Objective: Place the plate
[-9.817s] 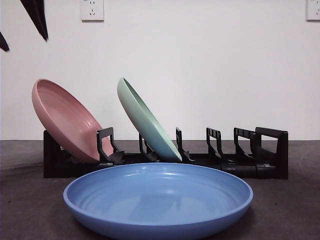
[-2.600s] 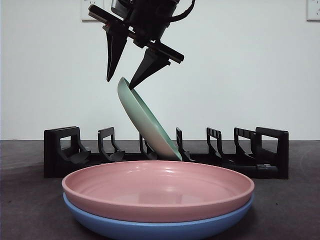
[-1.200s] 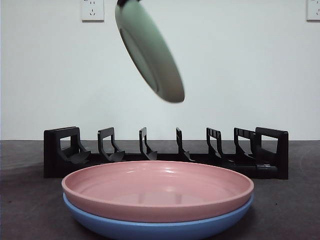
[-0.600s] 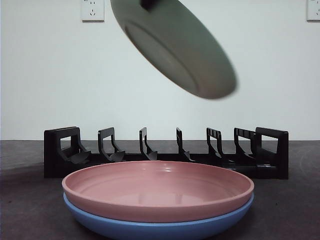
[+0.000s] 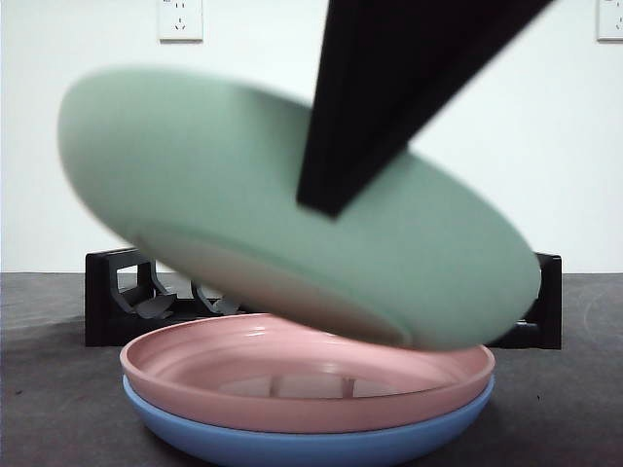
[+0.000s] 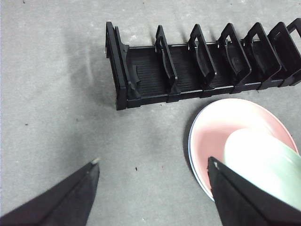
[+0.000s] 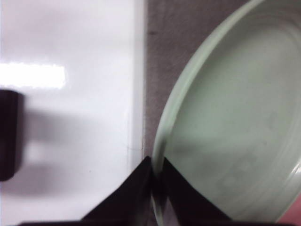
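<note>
My right gripper is shut on the rim of the green plate. In the front view the green plate hangs tilted, large and blurred, just above the pink plate, with the dark right gripper on its upper side. The pink plate lies stacked in the blue plate. The left wrist view shows the green plate over the pink plate. My left gripper is open and empty above bare table beside the stack.
The black plate rack stands behind the stack with no plates in its slots; it also shows in the left wrist view. A white wall with sockets is behind. Grey table lies left of the rack.
The green plate has come down and nearer from high above the rack to just over the pink plate. Earlier, the pink plate went from the rack onto the blue plate.
</note>
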